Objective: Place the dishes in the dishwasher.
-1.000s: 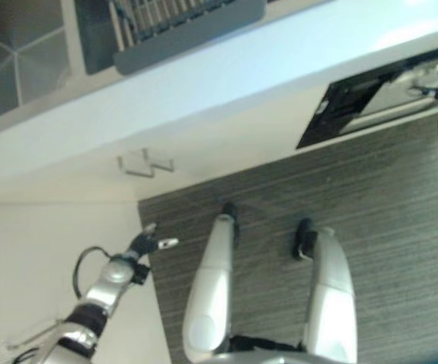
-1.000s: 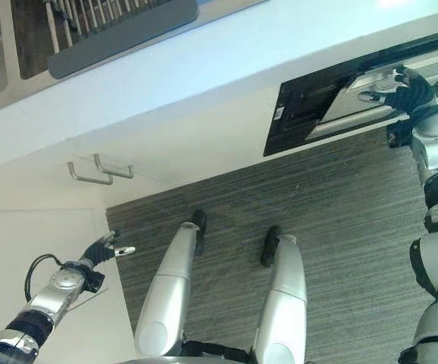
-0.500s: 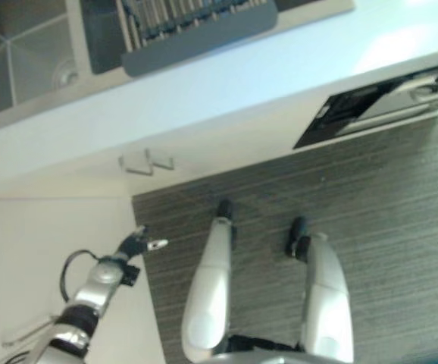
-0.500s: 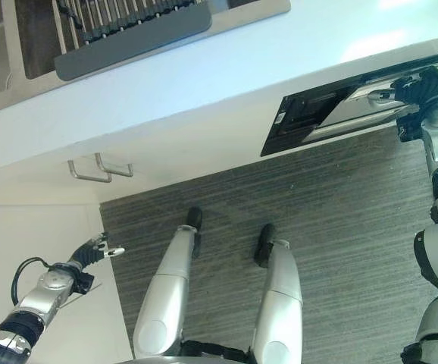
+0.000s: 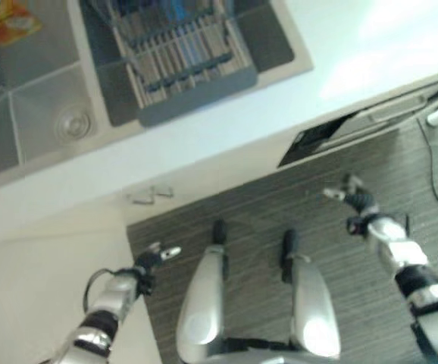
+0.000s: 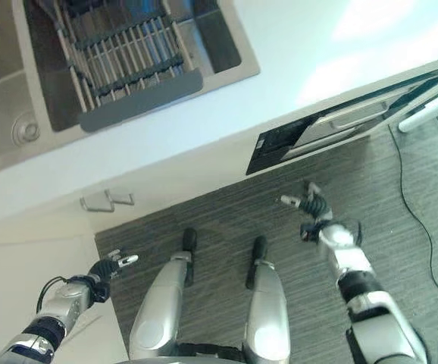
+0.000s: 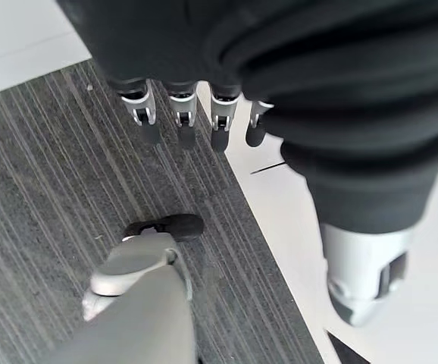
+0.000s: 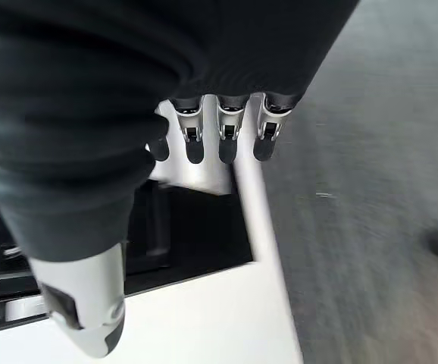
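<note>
On white bench (image 6: 204, 144), steel sink (image 6: 7, 91) with grey dish rack (image 6: 128, 68), no dishes visible in it; dishwasher (image 6: 317, 129) ajar; left hand (image 6: 105, 267) and right hand (image 6: 310, 203) relaxed, empty.

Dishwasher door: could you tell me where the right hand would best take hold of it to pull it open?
Probably its top edge: the dishwasher door stands ajar under the counter, leaving a dark gap there. The open right hand could come from the front and hook its fingers over that edge.
</note>
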You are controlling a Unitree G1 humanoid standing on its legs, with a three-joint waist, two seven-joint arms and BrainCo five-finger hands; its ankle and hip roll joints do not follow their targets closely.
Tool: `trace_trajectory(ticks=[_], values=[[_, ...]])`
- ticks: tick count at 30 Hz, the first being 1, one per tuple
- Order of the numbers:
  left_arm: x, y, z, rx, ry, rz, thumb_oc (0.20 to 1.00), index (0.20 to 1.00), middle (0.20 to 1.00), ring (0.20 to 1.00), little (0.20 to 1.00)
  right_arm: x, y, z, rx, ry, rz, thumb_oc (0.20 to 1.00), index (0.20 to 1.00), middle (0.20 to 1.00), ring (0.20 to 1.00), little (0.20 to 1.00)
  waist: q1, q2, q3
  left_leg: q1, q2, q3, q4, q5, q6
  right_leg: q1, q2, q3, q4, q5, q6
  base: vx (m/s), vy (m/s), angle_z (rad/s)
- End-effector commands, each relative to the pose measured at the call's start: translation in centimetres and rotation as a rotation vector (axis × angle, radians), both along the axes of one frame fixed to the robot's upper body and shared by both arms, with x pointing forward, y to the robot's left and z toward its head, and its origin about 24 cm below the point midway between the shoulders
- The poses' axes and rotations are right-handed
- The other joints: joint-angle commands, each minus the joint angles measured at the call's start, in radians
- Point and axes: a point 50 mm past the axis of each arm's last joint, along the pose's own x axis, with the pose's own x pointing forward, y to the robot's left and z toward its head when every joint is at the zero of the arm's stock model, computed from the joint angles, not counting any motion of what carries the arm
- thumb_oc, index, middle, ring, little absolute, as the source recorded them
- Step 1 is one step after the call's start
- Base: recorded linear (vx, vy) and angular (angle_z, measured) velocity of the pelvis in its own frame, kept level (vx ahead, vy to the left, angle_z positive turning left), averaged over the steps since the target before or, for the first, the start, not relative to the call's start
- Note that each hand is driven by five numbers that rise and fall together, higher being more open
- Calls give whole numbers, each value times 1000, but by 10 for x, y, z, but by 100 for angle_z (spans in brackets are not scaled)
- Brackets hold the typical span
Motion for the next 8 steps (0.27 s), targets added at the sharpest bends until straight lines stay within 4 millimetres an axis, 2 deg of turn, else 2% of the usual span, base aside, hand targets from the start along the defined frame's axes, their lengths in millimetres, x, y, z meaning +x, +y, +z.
trace_trajectory(ticks=[1,4,6,8], values=[[-22,6,-13,-13,36,81,1000,1000,1000,1000,1000,13,-22,48,-64,-247,-86,1000,1000,1000,1000,1000,-1,5,-87,35,12,79,-41,-30,16,1,33,-24,67,-84,-52,77,78,-9],[-39,4,-24,-43,80,117,1000,1000,1000,1000,1000,-10,-26,22,-11,-211,-158,1000,1000,1000,1000,1000,-21,6,-117,83,20,91,-72,-24,7,58,38,-24,16,-74,-54,94,72,-1],[-64,1,-39,-59,161,141,1000,1000,1000,1000,1000,-39,-20,-14,34,-112,-201,1000,1000,1000,1000,1000,-48,-3,-172,162,21,109,-130,-18,0,146,45,-27,-68,-57,-47,181,79,6],[-76,-2,-46,-63,208,133,1000,1000,1000,1000,1000,-51,-17,-33,44,-37,-203,1000,1000,1000,1000,1000,-57,-8,-206,187,24,117,-145,-16,-4,178,50,-29,-103,-45,-46,133,44,-2]])
